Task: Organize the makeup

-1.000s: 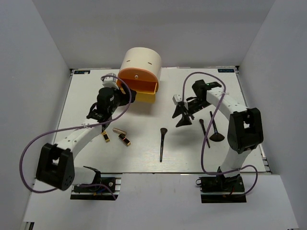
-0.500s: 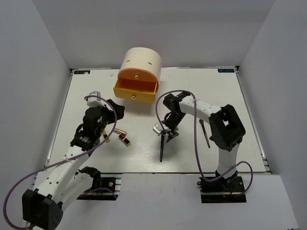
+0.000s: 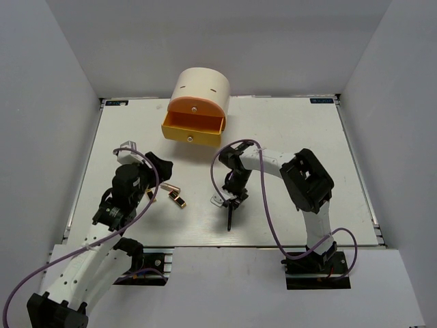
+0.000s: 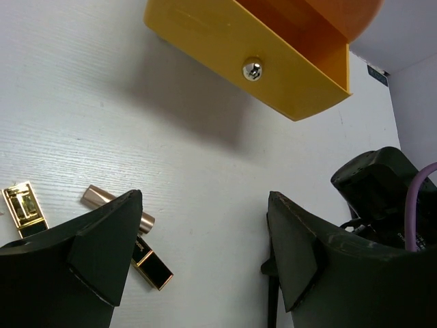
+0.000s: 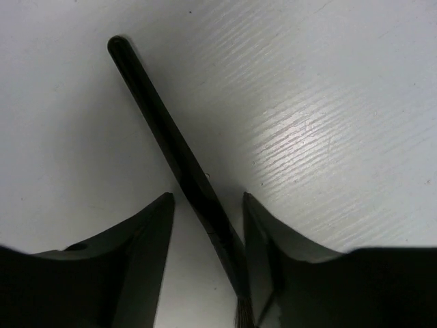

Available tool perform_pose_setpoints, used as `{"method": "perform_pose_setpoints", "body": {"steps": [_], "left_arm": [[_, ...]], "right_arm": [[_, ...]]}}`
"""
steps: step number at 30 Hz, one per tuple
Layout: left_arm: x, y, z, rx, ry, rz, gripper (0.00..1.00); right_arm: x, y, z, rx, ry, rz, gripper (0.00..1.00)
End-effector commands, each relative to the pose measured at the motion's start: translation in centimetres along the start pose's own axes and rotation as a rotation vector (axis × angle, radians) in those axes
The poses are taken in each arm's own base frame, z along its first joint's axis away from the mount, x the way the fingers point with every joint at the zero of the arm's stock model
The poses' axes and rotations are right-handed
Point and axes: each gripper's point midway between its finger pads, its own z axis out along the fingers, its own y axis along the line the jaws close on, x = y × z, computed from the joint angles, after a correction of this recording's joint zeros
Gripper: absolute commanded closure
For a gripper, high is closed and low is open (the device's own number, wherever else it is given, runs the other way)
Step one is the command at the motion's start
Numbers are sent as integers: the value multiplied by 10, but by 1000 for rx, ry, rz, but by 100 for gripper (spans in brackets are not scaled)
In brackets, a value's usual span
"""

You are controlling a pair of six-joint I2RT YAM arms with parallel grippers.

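A thin black-handled brush (image 3: 229,217) lies at the table's near middle. My right gripper (image 3: 231,199) is down over its head end. In the right wrist view the jaws stand open on either side of the handle (image 5: 167,140), which runs close by the right finger (image 5: 273,253). My left gripper (image 3: 162,166) is open and empty, above and just behind the lipsticks. A rose-gold lipstick (image 4: 109,203), a black-gold one (image 4: 151,267) and a gold one (image 4: 20,208) lie on the table. They also show in the top view (image 3: 174,194). The other brushes, tube and bottle are hidden.
The cream half-round box (image 3: 199,87) stands at the back with its orange-yellow drawer (image 3: 192,130) pulled open. The drawer front and knob (image 4: 253,69) fill the top of the left wrist view. The right arm (image 3: 307,179) reaches across the table's right half.
The left gripper has pulled back from the drawer toward the lipsticks. The right gripper has moved a little left and come down over the brush.
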Motion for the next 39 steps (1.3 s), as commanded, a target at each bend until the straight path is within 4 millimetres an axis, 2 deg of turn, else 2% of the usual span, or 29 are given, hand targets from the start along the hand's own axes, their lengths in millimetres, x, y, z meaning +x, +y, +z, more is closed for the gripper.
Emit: {"method": "perform_pose_setpoints", "body": {"steps": [1,3,4,7,9,11,12,13,16,18,19,22,25,26,28,29,32,34,35,39], "left_arm": [[7,7,-7,-18,6,-25,16],[8,11,-8,-26,2,-34,16],[8,11,-9,-22,0,-33,16],[9,12,-10,-22,0,-36,16],[10,11,-10,-15,3,-35,16],[10,9,-10,-5,5,-30,16],[9,9,-11,-2,2,-30,16],[8,8,-11,1,-3,-33,16],[5,8,-12,4,-19,-32,16],[2,8,-14,6,-34,-34,16],[1,8,-14,5,-40,-35,16],[0,8,-16,7,-51,-40,16],[1,7,-15,13,-46,-41,16],[1,7,-15,13,-44,-42,16],[0,6,-15,17,-43,-42,16],[0,6,-15,16,-44,-46,17],[1,5,-16,20,-42,-53,16],[1,4,-16,25,-41,-61,17],[1,4,-16,25,-41,-63,17],[2,3,-16,31,-38,-67,17]], "right_arm": [[14,2,4,-31,71,-23,53],[16,3,5,-34,77,-7,60],[16,4,5,-33,76,1,71],[12,4,0,-22,59,39,91],[2,2,-9,5,28,76,99],[-16,-17,-26,80,-34,99,100],[-27,-25,-39,123,-57,145,100],[-42,-45,-58,192,-100,141,100],[-72,-83,-103,369,-159,226,100],[-95,-106,-143,506,-189,220,100],[-102,-124,-160,590,-213,236,100],[-118,-151,-205,780,-243,253,100],[-126,-172,-239,926,-260,281,100],[-130,-186,-252,991,-294,289,100],[-118,-201,-270,1109,-293,382,100],[-116,-215,-282,1176,-309,373,100],[-99,-237,-295,1284,-284,387,100],[-78,-253,-296,1327,-249,408,100],[-78,-253,-296,1327,-249,408,100],[-56,-264,-292,1362,-184,400,100]]}}
